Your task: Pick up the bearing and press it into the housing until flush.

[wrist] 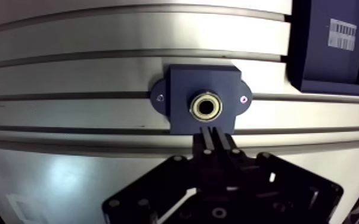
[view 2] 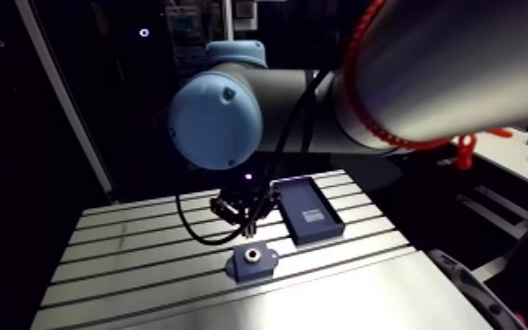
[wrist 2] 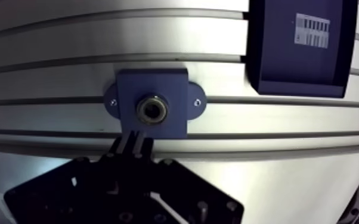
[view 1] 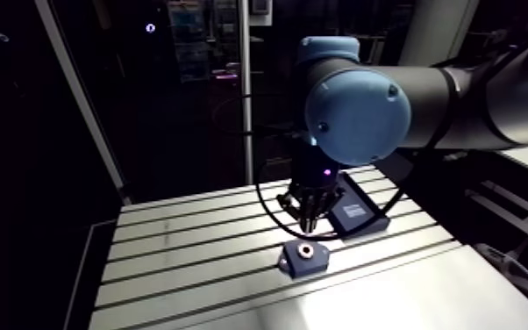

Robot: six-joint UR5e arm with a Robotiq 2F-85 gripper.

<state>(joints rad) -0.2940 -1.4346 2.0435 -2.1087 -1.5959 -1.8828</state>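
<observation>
A dark blue housing (wrist: 204, 98) with two mounting ears lies on the slotted aluminium table (wrist: 68, 71). A brass-coloured bearing (wrist: 206, 106) sits in the housing's bore. My gripper (wrist: 214, 132) hovers just short of the housing's near edge, its two fingers pressed together and holding nothing. In the arm view the gripper (view 1: 307, 224) hangs just behind and above the housing (view 1: 304, 257).
A dark blue tray (wrist: 331, 47) with a white barcode label (wrist: 342, 33) lies on the table beyond the housing and off to one side, also seen in the arm view (view 2: 307, 209). The table's front is a smooth plate (view 1: 390, 303).
</observation>
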